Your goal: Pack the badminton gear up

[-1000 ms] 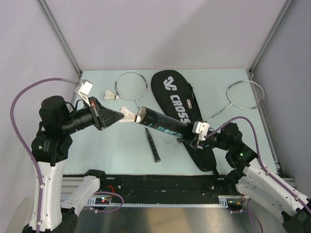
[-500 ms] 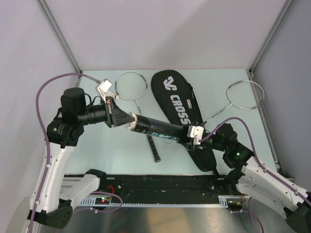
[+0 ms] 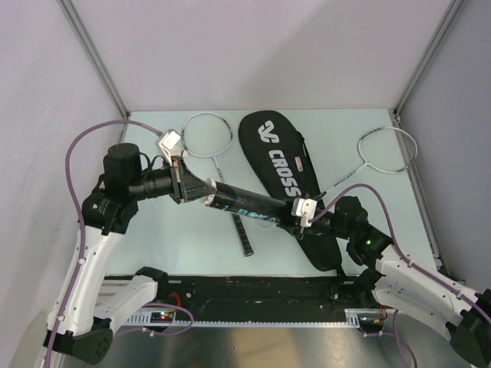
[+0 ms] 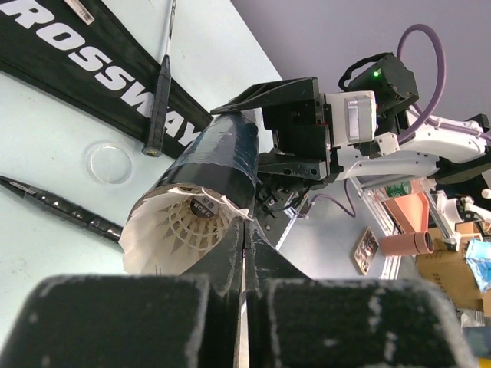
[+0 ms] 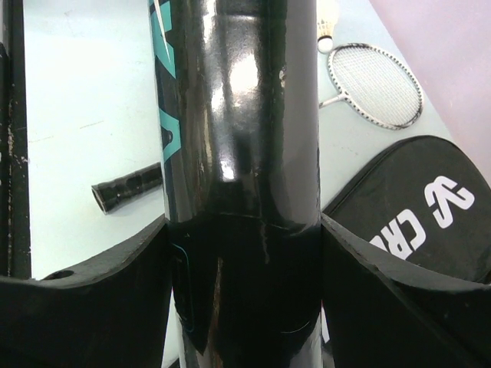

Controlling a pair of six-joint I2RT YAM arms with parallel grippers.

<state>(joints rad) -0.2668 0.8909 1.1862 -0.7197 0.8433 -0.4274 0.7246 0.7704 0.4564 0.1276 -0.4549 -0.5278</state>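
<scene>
While my 2 arms meet over the middle of the worktop [image 3: 153, 238], my right tool [image 3: 298, 213] stands wide around the black tube [image 3: 253, 204]. Both its fingers press on the tube's closed end at 4 o'clock, so the tube is carried off the surface with its open mouth aimed toward 10 o'clock.

My left tool [image 3: 201, 193] is closed tight at that mouth. Its tips nip the feather rim of 1 shuttlecock [image 4: 184, 230], which sits cork inward with its white skirt flaring at the opening.

The CROSSWAY bag [image 3: 278, 157] lies flat from 12 o'clock down to 5 o'clock and passes beneath the tube's held end.

The first racquet [image 3: 207, 135] has its head at 11 o'clock. Its shaft runs under the tube and its black handle rests at 6 o'clock. The second racquet [image 3: 388, 149] has its head at 2 o'clock and its handle lies on the bag.

From my right wrist, the second shuttlecock [image 5: 328, 24] lies just beside the first racquet's head. A clear round lid [image 4: 107, 162] sits on the worktop between that racquet's handle and the bag.
</scene>
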